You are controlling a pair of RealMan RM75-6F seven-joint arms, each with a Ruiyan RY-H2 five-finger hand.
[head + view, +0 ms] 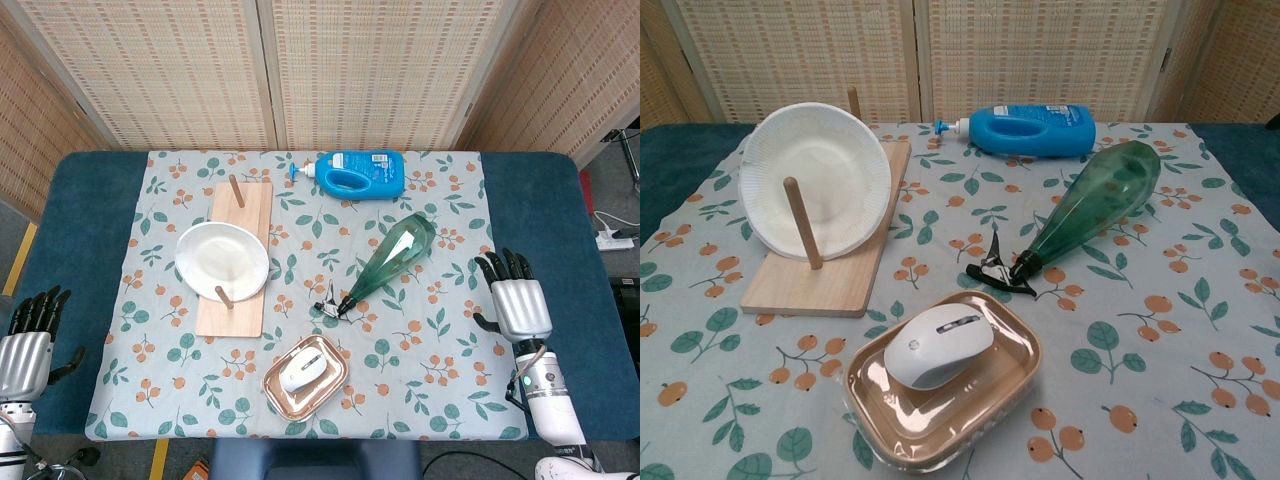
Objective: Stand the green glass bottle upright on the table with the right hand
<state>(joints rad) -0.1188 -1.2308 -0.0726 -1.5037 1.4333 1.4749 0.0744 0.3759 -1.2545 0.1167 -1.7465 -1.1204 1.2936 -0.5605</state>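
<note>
At the table's centre the green glass bottle [392, 260] lies flat, neck toward seven o'clock. The right hand [518, 305] waits at three o'clock, released and holding nothing, not yet reaching.

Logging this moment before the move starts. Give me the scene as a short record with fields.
bottle: green glass bottle lies on its side on the tablecloth, neck toward the robot
right hand: right hand open, above the table's right side, apart from the bottle
left hand: left hand open, off the cloth
near the neck: the bottle's black spray trigger
front: white mouse in a tray
left side: white plate on a wooden rack
back: blue detergent bottle, lying down
</note>
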